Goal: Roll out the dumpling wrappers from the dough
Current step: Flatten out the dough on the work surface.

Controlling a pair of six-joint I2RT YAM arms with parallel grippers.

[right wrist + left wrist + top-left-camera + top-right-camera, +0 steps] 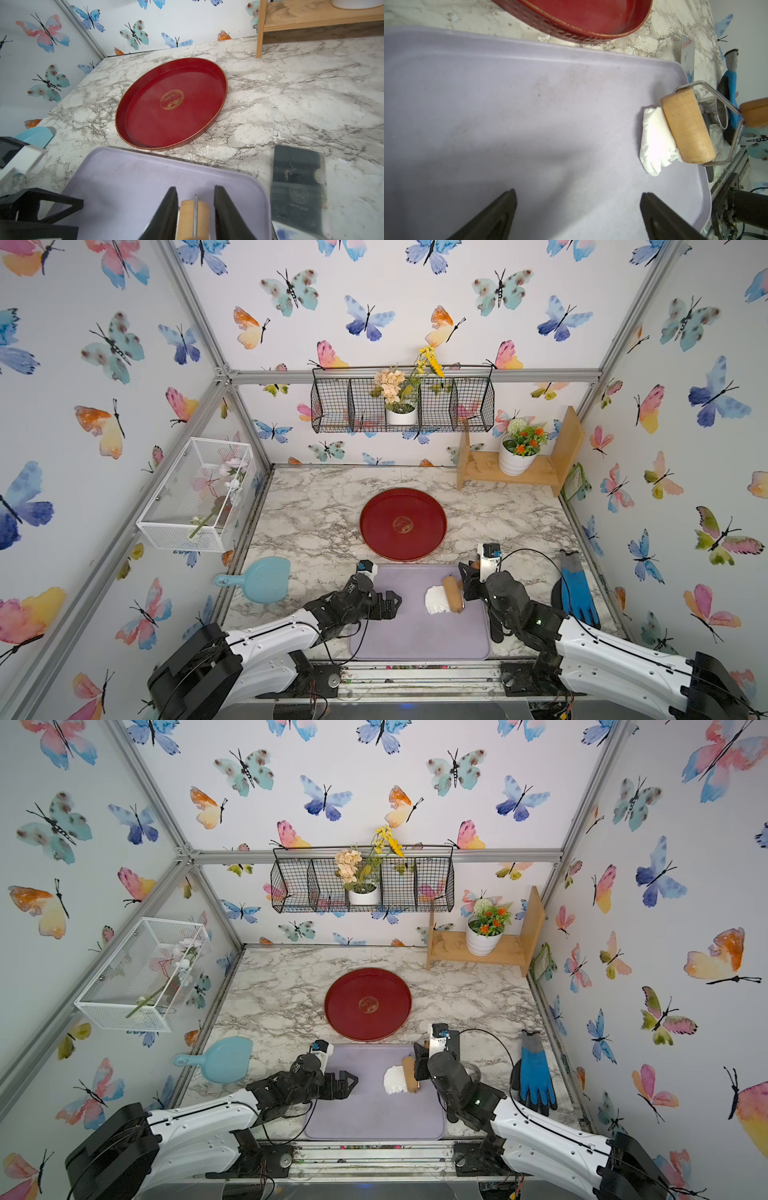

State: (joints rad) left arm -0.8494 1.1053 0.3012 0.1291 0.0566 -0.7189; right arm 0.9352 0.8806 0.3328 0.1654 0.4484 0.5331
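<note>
**Step in hand:** flattening the lump, early by my judgement, with no round discs cut.

1. Soft matte white dough [434, 600]: lumpy, creased and irregular. It sits lower centre in both top views, on the right part of a smooth lilac mat [415, 639].
2. Pale wooden roller [453, 594]: cylindrical barrel on a bent wire frame. The barrel rests on the dough's right edge. My right gripper [195, 188] pinches its wooden handle.
3. My left gripper [579, 192]: jaws spread wide and holding nothing, over the mat left of the dough.
4. Glossy round red tray [363, 524]: mid-frame, beyond the mat.

**Next:** press down and drive the barrel leftward evenly. The soft mass may cling to the wood.
</note>
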